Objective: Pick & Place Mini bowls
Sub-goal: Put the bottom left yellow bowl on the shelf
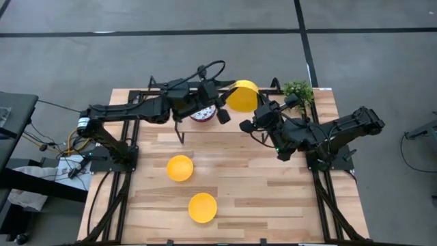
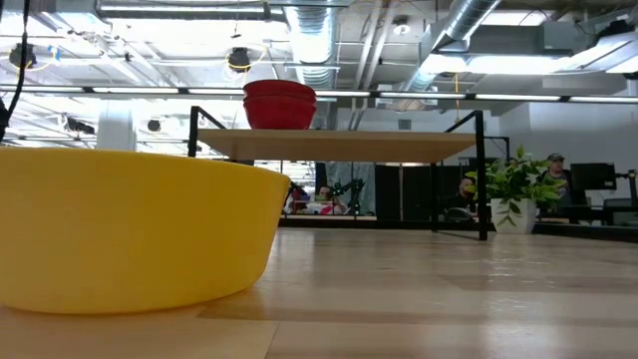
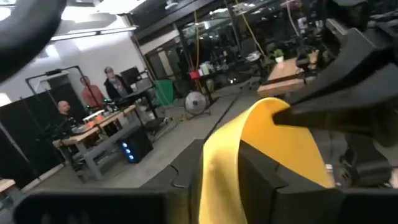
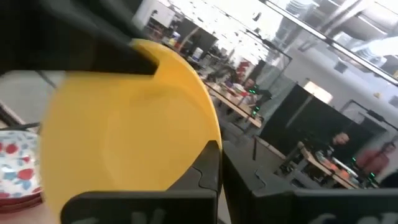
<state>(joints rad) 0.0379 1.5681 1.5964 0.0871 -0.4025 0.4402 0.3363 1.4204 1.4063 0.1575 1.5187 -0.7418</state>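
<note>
A plain yellow mini bowl (image 1: 242, 96) is up in the air over the table's far middle, tilted on edge, with both grippers at it. My left gripper (image 1: 222, 115) comes from the table's left and my right gripper (image 1: 247, 125) from the right; only the right one is shut on the bowl. A stack of red mini bowls, white and speckled inside (image 1: 203, 113), stands on a raised wooden shelf (image 2: 329, 145). Two more yellow bowls (image 1: 179, 167) (image 1: 203, 207) sit on the table; the nearer one fills the low view (image 2: 130, 229). My left gripper (image 3: 224, 155) is letting go of the yellow bowl's rim (image 3: 217, 155), still between its two fingers, one inside and one outside the wall. The bowl is lifted clear and stands on edge. My right gripper (image 4: 221, 155) has the opposite part of the rim (image 4: 214, 134), which runs in between its nearly closed fingers (image 4: 202, 177). The bowl's hollow faces its camera. My left arm's finger (image 4: 93, 46) shows on the bowl's far side.
A small green plant (image 1: 298, 90) stands at the table's far right corner, close behind my right arm. The shelf's black frame (image 2: 482, 175) spans the far edge. Bare wood lies on the near right of the table (image 1: 287, 198). People sit at desks in the room beyond.
</note>
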